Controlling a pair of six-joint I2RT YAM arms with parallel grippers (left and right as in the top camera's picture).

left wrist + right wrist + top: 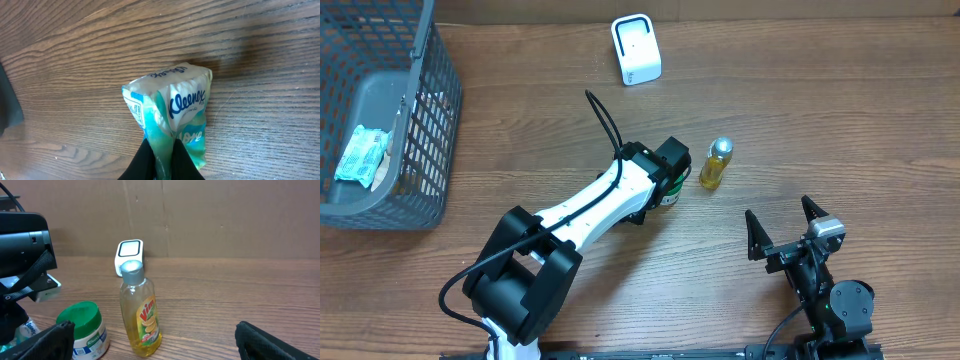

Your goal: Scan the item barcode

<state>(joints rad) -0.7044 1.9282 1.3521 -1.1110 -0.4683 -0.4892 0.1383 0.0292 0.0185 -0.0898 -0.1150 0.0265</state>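
**Containers.** A grey mesh basket (425, 120) stands at the far left of the table (820, 100). It holds a second pack (360, 155) of tissues, lying against its left side.

**Surroundings.**
- The white scanner (636, 48) stands upright at the far middle of the table, well apart from both arms.
- A yellow bottle (140, 315) with a silver cap stands upright near the centre.
- A green-lidded jar (85, 327) stands just beside the bottle, between it and the left arm. From overhead the left wrist covers most of the jar.
- In the right wrist view the bottle stands directly in front of the scanner and hides its lower part.

**Task item.** The pack (170, 110), a teal and white Kleenex tissue pack, is at the centre of the table, under the left wrist and close to the jar. The left gripper (160, 155) is clamped on the pack's near end. Its two black fingers (142, 162) pinch the wrapper narrowly between them. Whether the pack touches the table cannot be told.

**Right arm.** The right gripper (778, 210) sits near the front edge with fingers spread wide, holding nothing, the bottle beyond its tips.
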